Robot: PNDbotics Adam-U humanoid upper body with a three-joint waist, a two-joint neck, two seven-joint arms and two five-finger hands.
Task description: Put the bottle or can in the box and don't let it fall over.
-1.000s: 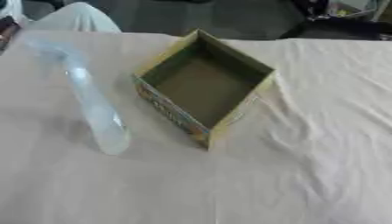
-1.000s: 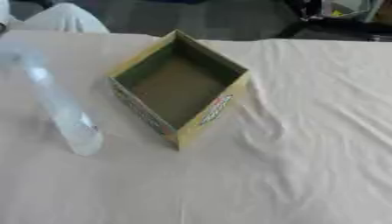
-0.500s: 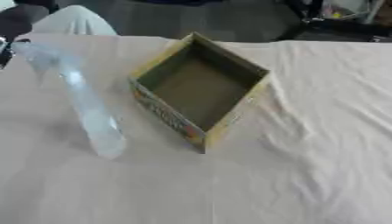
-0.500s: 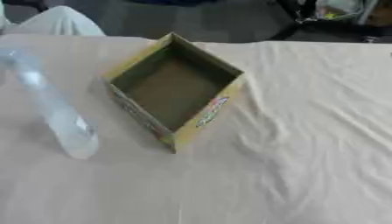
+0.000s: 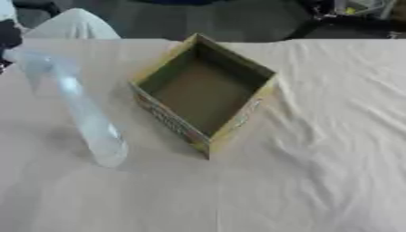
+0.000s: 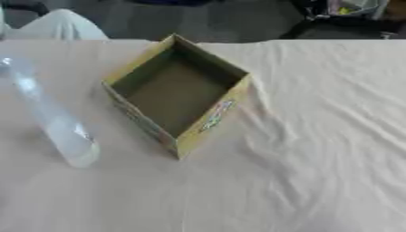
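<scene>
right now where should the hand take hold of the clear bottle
Take the clear bottle around its mid-body, coming from its left side, away from the box. It stands upright on the cloth, tall and slim, so a low side hold should tip it least.

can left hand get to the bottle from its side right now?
Probably yes. The clear bottle stands on the cloth left of the open box, nothing between it and the left edge. A dark shape there may be the hand.

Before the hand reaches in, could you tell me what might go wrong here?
1. The clear bottle is tall and slim, so a nudge near its top could tip it.
2. It stands close to the open box, whose near wall could catch its base.
3. The wrinkled cloth right of the box gives uneven footing.
</scene>
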